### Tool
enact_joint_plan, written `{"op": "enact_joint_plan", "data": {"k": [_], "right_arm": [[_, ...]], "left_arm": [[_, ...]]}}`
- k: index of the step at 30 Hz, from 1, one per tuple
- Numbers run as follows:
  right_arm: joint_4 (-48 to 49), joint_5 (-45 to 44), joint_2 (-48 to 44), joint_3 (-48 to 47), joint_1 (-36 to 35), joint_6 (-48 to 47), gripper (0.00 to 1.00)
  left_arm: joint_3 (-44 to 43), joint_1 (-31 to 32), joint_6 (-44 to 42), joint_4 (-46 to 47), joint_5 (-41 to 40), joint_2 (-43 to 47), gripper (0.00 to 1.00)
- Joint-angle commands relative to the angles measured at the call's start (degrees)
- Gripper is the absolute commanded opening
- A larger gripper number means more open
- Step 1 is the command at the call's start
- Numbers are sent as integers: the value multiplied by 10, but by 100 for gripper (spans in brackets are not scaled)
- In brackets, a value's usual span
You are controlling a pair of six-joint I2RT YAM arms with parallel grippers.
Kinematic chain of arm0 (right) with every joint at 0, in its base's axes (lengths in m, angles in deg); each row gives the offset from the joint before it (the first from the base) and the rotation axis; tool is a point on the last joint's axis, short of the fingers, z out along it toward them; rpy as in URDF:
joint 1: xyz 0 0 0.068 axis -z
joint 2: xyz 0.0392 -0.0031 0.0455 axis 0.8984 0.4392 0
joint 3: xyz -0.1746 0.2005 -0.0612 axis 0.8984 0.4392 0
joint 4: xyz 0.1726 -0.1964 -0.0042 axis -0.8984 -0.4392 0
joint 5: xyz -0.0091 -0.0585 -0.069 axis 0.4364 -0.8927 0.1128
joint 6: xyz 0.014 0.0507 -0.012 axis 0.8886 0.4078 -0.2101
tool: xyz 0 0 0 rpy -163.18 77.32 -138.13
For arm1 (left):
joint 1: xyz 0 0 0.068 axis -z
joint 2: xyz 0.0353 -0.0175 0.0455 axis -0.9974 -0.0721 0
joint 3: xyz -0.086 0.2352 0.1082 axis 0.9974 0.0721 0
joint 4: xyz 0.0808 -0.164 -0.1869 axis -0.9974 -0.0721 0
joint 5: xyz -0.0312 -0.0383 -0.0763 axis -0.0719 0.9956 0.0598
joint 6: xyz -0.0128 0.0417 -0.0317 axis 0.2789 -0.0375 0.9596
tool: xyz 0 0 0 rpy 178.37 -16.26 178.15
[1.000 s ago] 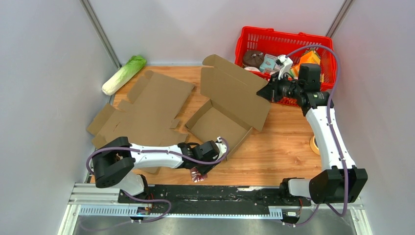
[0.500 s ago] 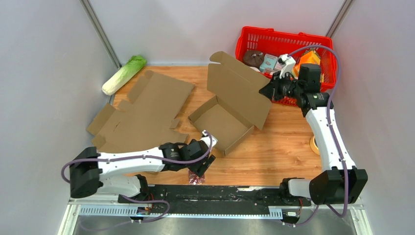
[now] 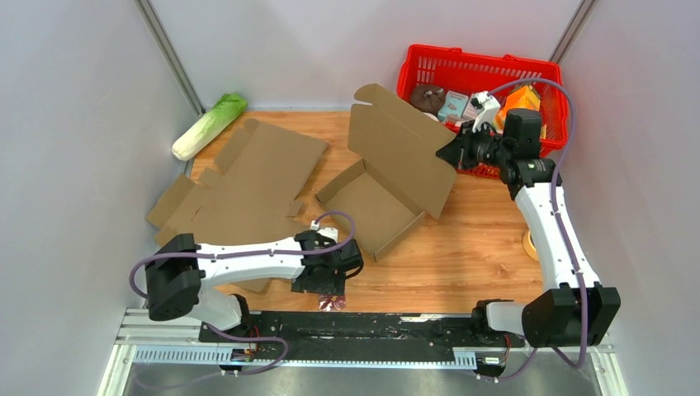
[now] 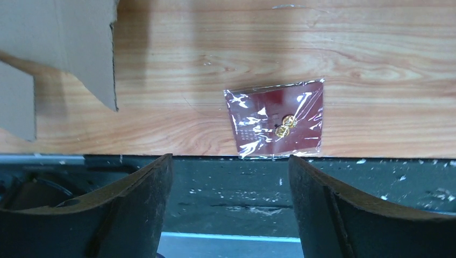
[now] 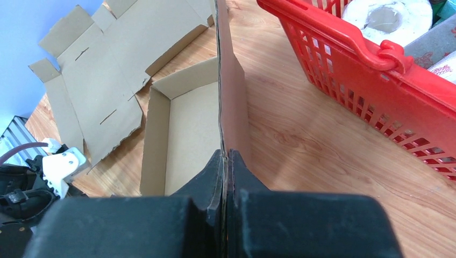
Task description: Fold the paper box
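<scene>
The paper box sits mid-table as an open brown tray with its lid standing nearly upright. My right gripper is shut on the lid's far edge. In the right wrist view the lid runs edge-on out of the shut right gripper, with the tray to its left. My left gripper hangs open at the near table edge, apart from the box. In the left wrist view the left gripper is empty, its fingers spread wide.
A flat cardboard sheet lies left of the box. A small maroon packet in clear plastic lies at the table's near edge. A red basket of goods stands back right, a cabbage back left, a tape roll at the right.
My left gripper rose off the maroon packet, opened wide and drew back left toward the near edge. The right gripper stayed shut on the lid; the box shifted a little left.
</scene>
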Motion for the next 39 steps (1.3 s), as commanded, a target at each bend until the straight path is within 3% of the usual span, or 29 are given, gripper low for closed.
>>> {"op": "enact_joint_plan", "data": {"k": [1,10,14,21,26,32,36,39], "right_arm": [[50,17,-34,17,0,15,0],[69,29,-45,32,0,22,0],[71,28,-42,31,0,21,0],[72,31,-35,26,0,22,0],[78,38,-41,29,0,26,0],[81,40,-38,31,0,31,0],[82,39,-41,32,0,30,0],[83,39,-42,33,0,30,0]], "left_arm": [[-49,5,109,-16,6,-29,85],[-42,5,172,17,-2,-71,86],[-24,4,166,28,-32,-67,92],[54,-5,149,161,-17,-45,98],[69,-5,131,192,-21,-49,98],[78,-3,132,214,7,-71,94],[99,-3,145,231,23,-69,82],[75,-3,140,204,23,-83,80]]}}
